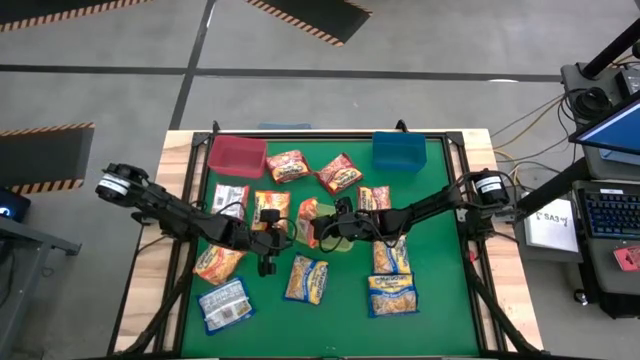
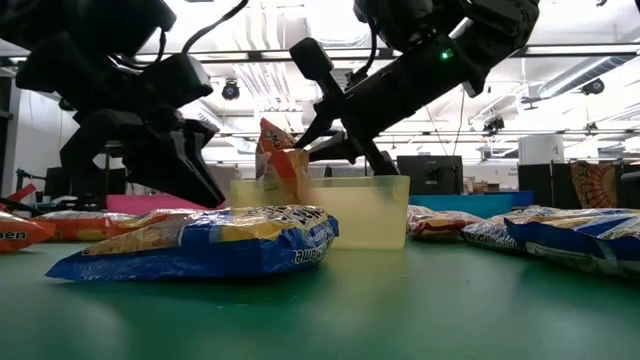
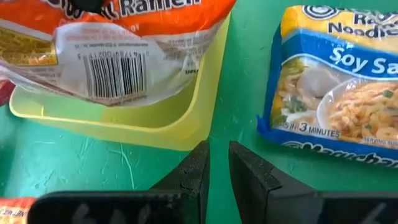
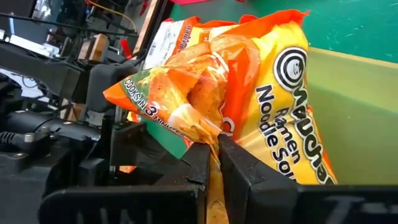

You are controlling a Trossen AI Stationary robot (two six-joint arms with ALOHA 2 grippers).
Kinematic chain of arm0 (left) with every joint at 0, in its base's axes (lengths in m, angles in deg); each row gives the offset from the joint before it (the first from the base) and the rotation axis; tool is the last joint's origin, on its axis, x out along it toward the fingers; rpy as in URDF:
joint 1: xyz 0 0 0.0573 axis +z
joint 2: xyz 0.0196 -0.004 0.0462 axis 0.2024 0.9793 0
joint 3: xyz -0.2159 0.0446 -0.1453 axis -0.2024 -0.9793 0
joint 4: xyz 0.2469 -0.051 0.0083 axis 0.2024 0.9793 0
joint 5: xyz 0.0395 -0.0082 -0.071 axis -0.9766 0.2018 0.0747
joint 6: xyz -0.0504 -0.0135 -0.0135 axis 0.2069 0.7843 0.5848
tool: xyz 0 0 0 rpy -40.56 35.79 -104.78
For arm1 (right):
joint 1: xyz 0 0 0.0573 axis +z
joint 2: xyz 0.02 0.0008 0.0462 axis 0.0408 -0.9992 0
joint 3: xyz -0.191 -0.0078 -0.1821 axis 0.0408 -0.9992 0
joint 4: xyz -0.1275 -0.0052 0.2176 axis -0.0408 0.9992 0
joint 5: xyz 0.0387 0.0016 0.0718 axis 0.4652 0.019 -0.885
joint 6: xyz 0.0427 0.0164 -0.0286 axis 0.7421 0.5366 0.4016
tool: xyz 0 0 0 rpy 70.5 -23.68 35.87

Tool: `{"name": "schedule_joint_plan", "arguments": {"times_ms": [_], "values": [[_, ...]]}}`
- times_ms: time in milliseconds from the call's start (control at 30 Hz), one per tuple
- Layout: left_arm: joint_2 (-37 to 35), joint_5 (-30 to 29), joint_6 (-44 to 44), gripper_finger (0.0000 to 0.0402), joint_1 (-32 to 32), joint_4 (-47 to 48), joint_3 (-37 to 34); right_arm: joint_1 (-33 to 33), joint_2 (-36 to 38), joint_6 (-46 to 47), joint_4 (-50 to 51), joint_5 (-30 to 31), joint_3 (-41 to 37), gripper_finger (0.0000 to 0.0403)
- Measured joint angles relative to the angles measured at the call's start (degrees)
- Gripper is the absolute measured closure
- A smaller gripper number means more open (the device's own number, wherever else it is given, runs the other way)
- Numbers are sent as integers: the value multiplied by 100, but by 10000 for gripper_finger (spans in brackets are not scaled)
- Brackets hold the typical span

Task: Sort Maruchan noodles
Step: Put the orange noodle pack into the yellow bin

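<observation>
The light, crinkly orange packet (image 4: 249, 106) is pinched by its thin edge seam in the right hand (image 4: 214, 155), over the yellow bin (image 2: 350, 210), while the left hand (image 3: 217, 168) is held nearly closed and empty.

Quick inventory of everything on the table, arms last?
Mat: one, green, covers the table top.
Red bin: one, far left corner of the mat.
Blue bin: one, far right corner.
Yellow bin: one, pale yellow, mid-table.
Loose noodle packets: about ten, orange, red, blue-and-yellow and blue-and-silver, scattered flat on the mat.
Held packet: one, orange, over the yellow bin.
Right gripper: dark, mid-table, shut on the held packet.
Left gripper: dark, just outside the yellow bin, holding nothing.
</observation>
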Motion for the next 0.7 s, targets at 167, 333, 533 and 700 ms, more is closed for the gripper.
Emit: {"name": "schedule_joint_plan", "arguments": {"times_ms": [167, 333, 533, 700], "values": [[-84, 0, 2, 359, -20, 21, 0, 0, 3, -1, -5, -7, 0, 344], [-328, 0, 3, 359, -102, 166, -2, 0, 8, -3, -3, -9, 0, 280], [-624, -205, -20, 359, -113, 164, -2, -48, 124, -445, 64, -187, 0, 229], [-634, -1097, -23, 359, -110, 241, -2, -111, 445, -855, 488, -265, -2, 225]]}}
